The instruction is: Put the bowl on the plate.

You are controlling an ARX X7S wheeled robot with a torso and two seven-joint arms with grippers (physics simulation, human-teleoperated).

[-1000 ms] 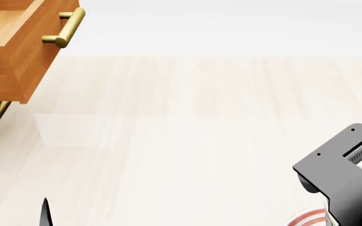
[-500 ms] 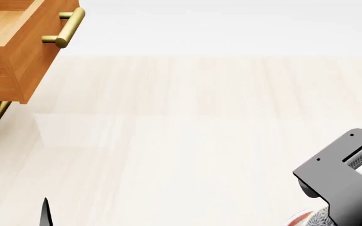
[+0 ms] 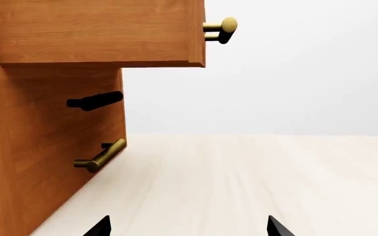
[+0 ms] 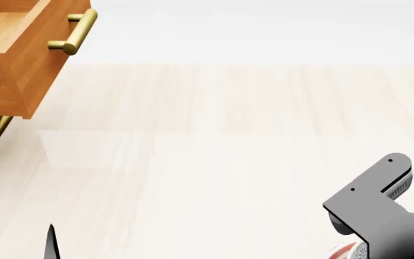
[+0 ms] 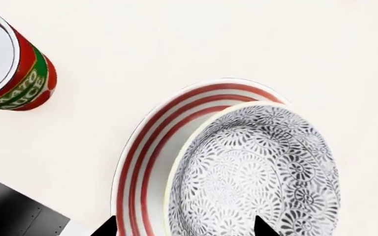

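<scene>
In the right wrist view the speckled bowl [image 5: 255,172] lies over the red-ringed plate [image 5: 140,157] and covers most of it; only one arc of the plate's rim shows. My right gripper [image 5: 183,227] is open, its two black fingertips [image 5: 108,227] wide apart, one over the plate's rings and one over the bowl's inside, with the bowl's pale rim between them. In the head view the right wrist [image 4: 379,210] hides nearly all of both; slivers of the plate [image 4: 338,252] and the bowl [image 4: 361,250] show under it. My left gripper [image 4: 15,244] hangs open and empty.
A red tomato-sauce can [image 5: 18,73] stands beside the plate. A wooden cabinet [image 3: 51,147] with an open top drawer [image 4: 20,48] and brass handles [image 4: 77,32] is at the left. A black block [image 5: 12,211] sits at the right wrist view's edge.
The right wrist has moved down and slightly left in the head view, hiding more of the plate. The left gripper has stayed still.
</scene>
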